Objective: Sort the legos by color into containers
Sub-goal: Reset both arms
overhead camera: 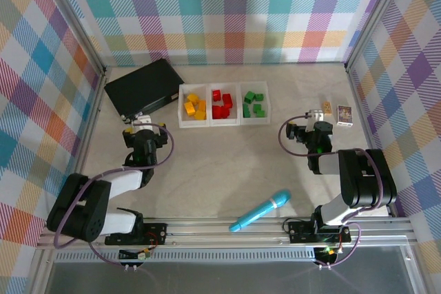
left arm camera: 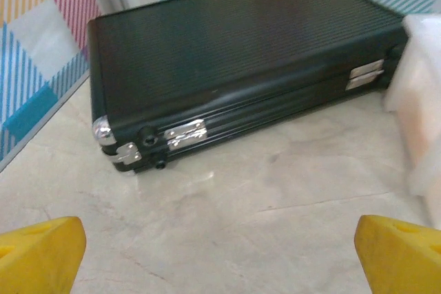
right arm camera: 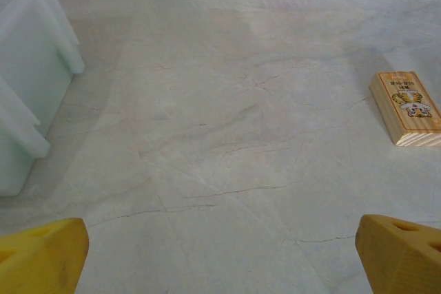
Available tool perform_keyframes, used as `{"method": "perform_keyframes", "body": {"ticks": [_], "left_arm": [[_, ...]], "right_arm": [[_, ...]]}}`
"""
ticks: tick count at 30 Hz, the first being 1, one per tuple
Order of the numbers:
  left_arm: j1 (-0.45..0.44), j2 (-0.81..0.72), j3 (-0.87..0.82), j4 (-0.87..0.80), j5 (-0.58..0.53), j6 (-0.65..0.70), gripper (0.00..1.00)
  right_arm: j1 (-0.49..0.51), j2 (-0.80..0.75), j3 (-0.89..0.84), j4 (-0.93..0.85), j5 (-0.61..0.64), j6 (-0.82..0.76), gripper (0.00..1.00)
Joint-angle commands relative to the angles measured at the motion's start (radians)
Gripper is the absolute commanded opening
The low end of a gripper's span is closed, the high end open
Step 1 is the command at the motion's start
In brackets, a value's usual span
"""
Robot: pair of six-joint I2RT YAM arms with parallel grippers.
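The white tray (overhead camera: 224,124) of three containers stands at the back middle of the table. Yellow legos (overhead camera: 195,107) lie in its left compartment, red legos (overhead camera: 222,104) in the middle one, green legos (overhead camera: 253,104) in the right one. My left gripper (overhead camera: 140,119) is moving, raised, left of the tray, open, its yellow fingertips (left arm camera: 41,256) wide apart over bare table, as the gap (left arm camera: 220,259) shows. My right gripper (overhead camera: 318,112) sits right of the tray, open too, with nothing between its fingertips (right arm camera: 403,253) across the gap (right arm camera: 220,259). The tray wall (right arm camera: 27,74) is at its left.
A flat black case (overhead camera: 145,87) lies behind the left gripper, close in front of it (left arm camera: 234,67). A long blue marker-like stick (overhead camera: 260,211) lies near the front rail. Two small wooden picture blocks (overhead camera: 344,115) sit at the right; one (right arm camera: 408,108) shows ahead of the right gripper.
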Motion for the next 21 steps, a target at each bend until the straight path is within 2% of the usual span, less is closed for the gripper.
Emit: {"method": "perform_keyframes", "body": {"ticks": [1,4,6,7,8,9,10,11,21], "left_arm": [[0.025,0.064,-0.012,0.153,0.043,0.011,1.0],[0.04,0.207,-0.004,0.306,0.072,0.034,0.99],[0.093,0.184,0.057,0.121,0.182,-0.02,1.0],[0.106,0.225,0.063,0.147,0.191,-0.025,0.99],[0.112,0.262,0.043,0.245,0.206,-0.013,0.99],[0.114,0.237,0.062,0.159,0.223,-0.022,1.0],[0.116,0.231,0.067,0.139,0.239,-0.02,1.0],[0.118,0.246,0.059,0.19,0.239,-0.011,0.99],[0.119,0.239,0.058,0.176,0.241,-0.015,0.99]], "right_arm": [[0.003,-0.012,0.01,0.024,-0.018,0.013,0.99],[0.003,-0.012,0.01,0.025,-0.018,0.012,0.99],[0.003,-0.012,0.01,0.024,-0.018,0.013,0.99],[0.003,-0.012,0.01,0.023,-0.018,0.014,0.99],[0.003,-0.012,0.01,0.024,-0.018,0.014,0.99],[0.003,-0.012,0.01,0.023,-0.017,0.014,0.99],[0.003,-0.012,0.011,0.023,-0.018,0.014,0.99],[0.003,-0.012,0.011,0.022,-0.018,0.016,0.99],[0.003,-0.012,0.011,0.021,-0.018,0.016,0.99]]}}
